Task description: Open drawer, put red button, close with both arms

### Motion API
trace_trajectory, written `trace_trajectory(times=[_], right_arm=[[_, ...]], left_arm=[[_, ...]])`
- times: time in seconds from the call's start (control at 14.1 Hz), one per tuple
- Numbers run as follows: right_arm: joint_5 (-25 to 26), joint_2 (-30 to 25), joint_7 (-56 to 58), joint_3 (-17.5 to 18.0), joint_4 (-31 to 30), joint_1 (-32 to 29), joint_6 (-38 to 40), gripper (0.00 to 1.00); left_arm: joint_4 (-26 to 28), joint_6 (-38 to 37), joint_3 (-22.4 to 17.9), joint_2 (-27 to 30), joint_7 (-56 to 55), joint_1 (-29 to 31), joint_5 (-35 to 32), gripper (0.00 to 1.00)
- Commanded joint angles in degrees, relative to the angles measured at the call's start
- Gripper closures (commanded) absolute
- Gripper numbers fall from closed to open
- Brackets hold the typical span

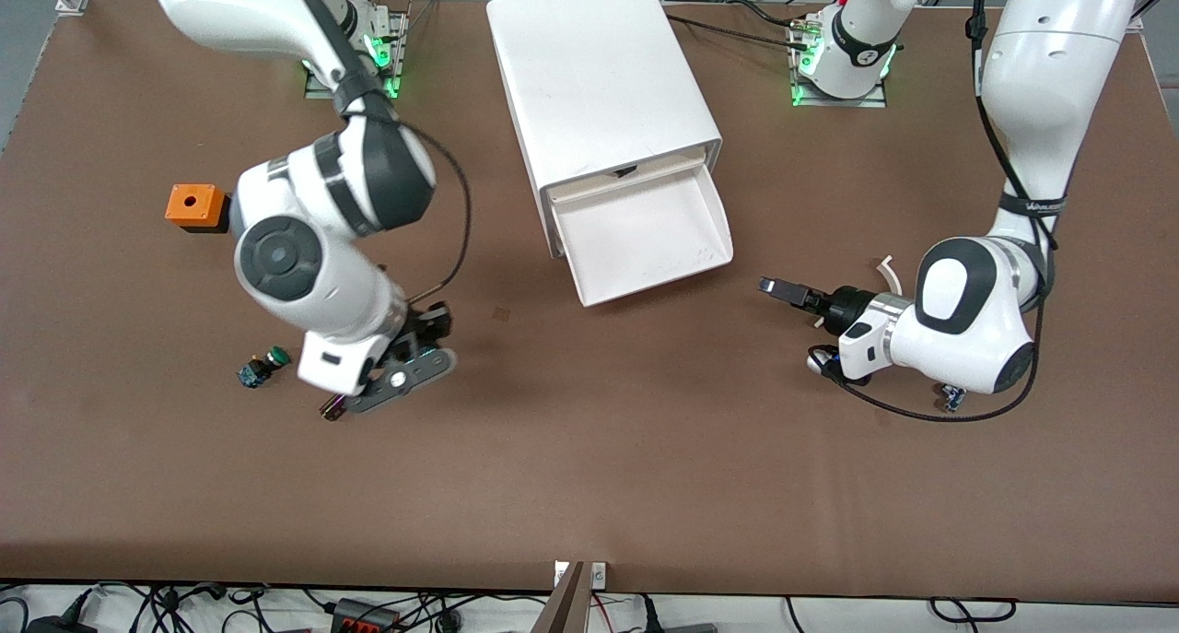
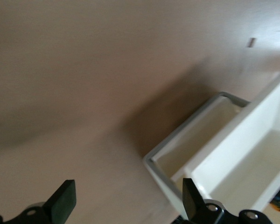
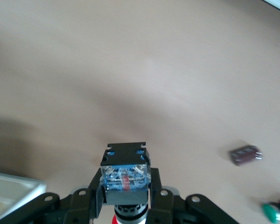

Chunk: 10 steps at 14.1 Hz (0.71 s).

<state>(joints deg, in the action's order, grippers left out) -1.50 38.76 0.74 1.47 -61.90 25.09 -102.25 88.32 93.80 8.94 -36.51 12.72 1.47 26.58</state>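
The green-capped button (image 1: 267, 364) is lying on the brown table (image 1: 645, 449) just beside the right gripper (image 1: 332, 411), toward the right arm's end. The orange box with a hole (image 1: 195, 206) is sitting well apart from that gripper, farther from the front camera than the green-capped button. A small blue-and-black part (image 1: 951, 396) is resting well apart from the left gripper (image 1: 769, 287).

Both arms (image 1: 313, 246) glossy white shells, black joint bands, round dark-grey joint caps. Black cables looped outside. Black two-finger hands; green LEDs at bases.
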Motion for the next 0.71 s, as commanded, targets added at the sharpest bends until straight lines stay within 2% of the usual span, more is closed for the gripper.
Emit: trace_trajectory(times=[0.0, 0.14, 0.35, 0.5, 0.64], right_arm=[[-0.7, -1.8, -7.7, 0.7, 0.5, 4.4, 1.0, 1.00], [-0.7, -1.7, -11.6, 0.7, 1.9, 8.2, -0.8, 1.00], [-0.5, -0.6, -18.6, 0.6, 2.2, 15.0, -4.4, 1.00], [-0.3, 1.7, -20.1, 0.2, 2.2, 18.5, -4.5, 1.00], [-0.4, 3.2, -20.2, 0.5, 2.2, 19.1, -6.0, 1.00]], left_arm=[[0.1, -0.4, -0.2, 2.7, -6.6, -0.1, -10.8, 0.00], [0.1, -0.4, -0.1, 3.1, -13.0, -0.1, -17.2, 0.00], [-2.2, -0.4, 0.2, 3.1, -13.9, -0.8, -30.4, 0.00], [-2.8, 0.1, -0.2, 2.8, -13.4, 0.0, -32.5, 0.00], [-6.1, 0.1, -0.2, 1.1, -13.1, 3.2, -31.9, 0.00]])
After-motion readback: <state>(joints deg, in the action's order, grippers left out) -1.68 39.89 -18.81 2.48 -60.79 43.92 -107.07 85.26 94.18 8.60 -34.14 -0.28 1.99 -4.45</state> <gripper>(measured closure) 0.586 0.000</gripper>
